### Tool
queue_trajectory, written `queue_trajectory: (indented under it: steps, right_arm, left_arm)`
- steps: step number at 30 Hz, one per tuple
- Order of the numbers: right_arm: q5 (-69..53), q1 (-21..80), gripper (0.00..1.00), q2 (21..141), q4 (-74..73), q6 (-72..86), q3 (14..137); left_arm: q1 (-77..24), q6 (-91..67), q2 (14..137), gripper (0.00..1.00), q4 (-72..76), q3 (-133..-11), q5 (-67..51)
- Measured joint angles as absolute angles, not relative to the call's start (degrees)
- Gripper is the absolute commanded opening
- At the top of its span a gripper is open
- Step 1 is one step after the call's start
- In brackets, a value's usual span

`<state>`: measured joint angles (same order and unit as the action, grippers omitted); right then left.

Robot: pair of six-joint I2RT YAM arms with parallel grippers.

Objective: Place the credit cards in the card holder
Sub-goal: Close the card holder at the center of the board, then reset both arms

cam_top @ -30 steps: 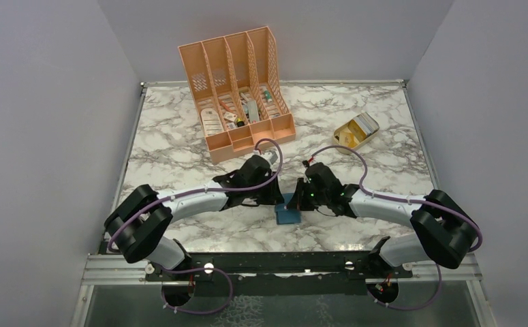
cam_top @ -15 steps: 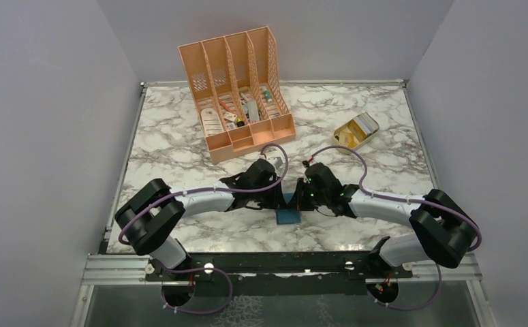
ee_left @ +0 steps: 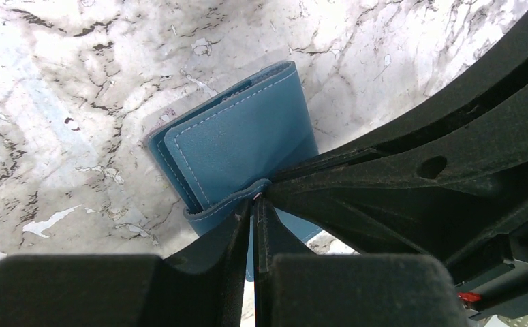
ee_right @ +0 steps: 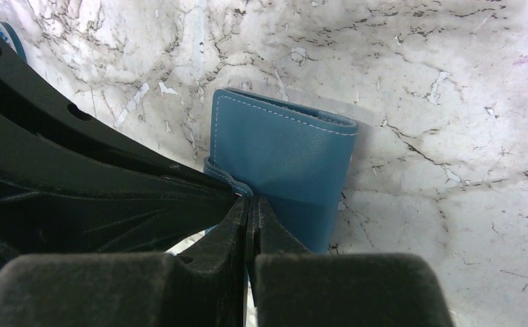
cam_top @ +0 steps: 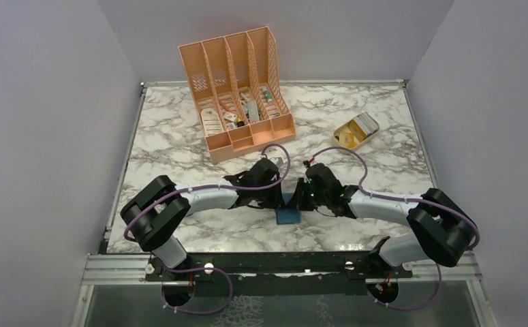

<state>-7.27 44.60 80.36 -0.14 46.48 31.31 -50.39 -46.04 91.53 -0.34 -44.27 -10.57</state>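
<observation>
A peach desk organizer (cam_top: 237, 92) stands toward the marble table's (cam_top: 172, 153) far edge, with bare marble on its left. Toward the near edge at centre, the left gripper (cam_top: 276, 198), narrowed to a slit, pinches the lifted flap of the teal card holder (cam_top: 288, 216), while the right gripper (cam_top: 301, 197), fingers pressed together, nips the same flap from the opposite side. A tan tray (cam_top: 356, 131) sits well apart near the right edge.

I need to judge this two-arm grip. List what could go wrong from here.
1. The left gripper and right gripper pinch the same thin flap edge of the card holder, tips nearly touching; they may collide, or one may slip off.
2. The holder lies folded on the marble table; a pull may drag it rather than open it.
</observation>
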Motion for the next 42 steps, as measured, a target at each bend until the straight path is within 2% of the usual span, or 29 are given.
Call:
queue_trajectory:
  steps: [7,10,17,19,20,22,23,33,42]
  right_arm:
    - [-7.3,44.5,0.02,80.9,1.7,47.4,30.3]
    - [-7.3,44.5,0.15,80.2,1.3,47.3,30.6]
    - [-5.1,44.6,0.45,75.7,-10.4,45.4,37.5]
    - [-4.1,44.7,0.71,71.3,-13.4,45.0,40.8]
    - [-3.1,44.7,0.77,68.8,-14.9,44.5,42.4]
    - [-1.9,44.6,0.84,63.6,-17.0,43.7,45.3]
    - [-1.2,44.6,0.86,61.3,-17.6,43.3,46.5]
    - [7.5,44.7,0.88,43.7,-27.5,39.3,54.8]
    - [9.8,44.7,0.88,37.3,-30.7,40.5,50.4]
  left_arm:
    - [-50.9,-46.2,92.5,0.12,-3.7,-46.6,-9.4]
    - [-51.1,-46.2,92.4,0.20,-4.7,-47.1,-8.8]
    - [-51.5,-44.8,89.2,0.52,-11.9,-50.2,-2.3]
    - [-51.3,-44.3,85.8,0.62,-14.3,-51.3,0.5]
    - [-51.3,-43.6,83.6,0.68,-15.9,-52.0,2.2]
    - [-51.0,-43.1,78.9,0.96,-17.5,-53.1,3.7]
    - [-51.0,-42.5,76.1,0.99,-18.3,-54.1,4.5]
    - [-51.2,-36.5,52.1,0.99,-20.4,-58.7,9.4]
    - [-51.1,-37.1,43.6,0.99,-21.1,-51.8,13.1]
